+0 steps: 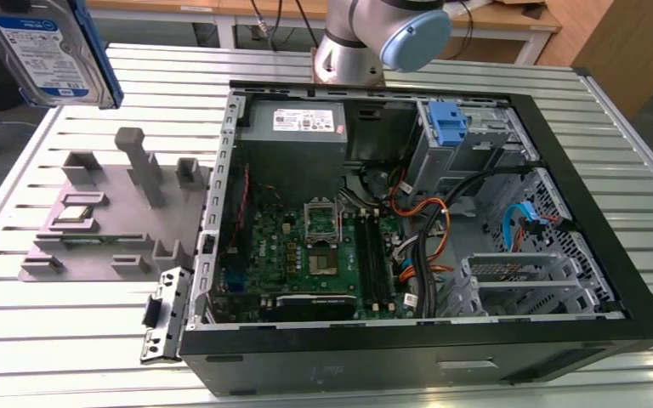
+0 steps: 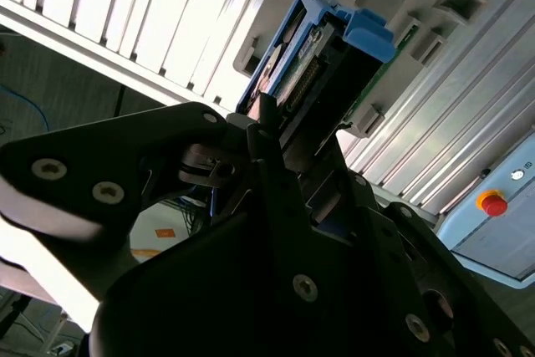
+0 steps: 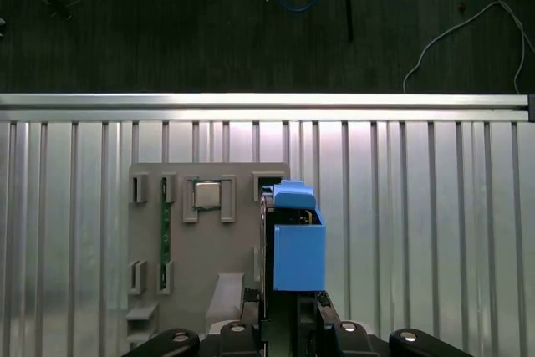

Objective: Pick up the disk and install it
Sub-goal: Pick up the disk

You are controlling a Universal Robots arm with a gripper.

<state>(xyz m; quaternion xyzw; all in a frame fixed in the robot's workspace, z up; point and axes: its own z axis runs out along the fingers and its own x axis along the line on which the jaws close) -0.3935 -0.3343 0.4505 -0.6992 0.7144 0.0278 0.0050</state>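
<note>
Exterior view: a slatted metal table (image 1: 43, 340) carries an open computer case (image 1: 599, 246). A grey parts holder (image 1: 99, 229) lies just beside the case, at the exterior view's left. Inside the case are a grey power-supply box (image 1: 303, 123) and a lone blue bracket (image 1: 448, 123). An arm joint (image 1: 377, 38) stands at the case's far edge. The disk (image 1: 48, 51) hangs high over the holder, clear of the table. First wrist view: the gripper (image 3: 288, 315) clamps the disk (image 3: 297, 244), which is seen edge-on.
</note>
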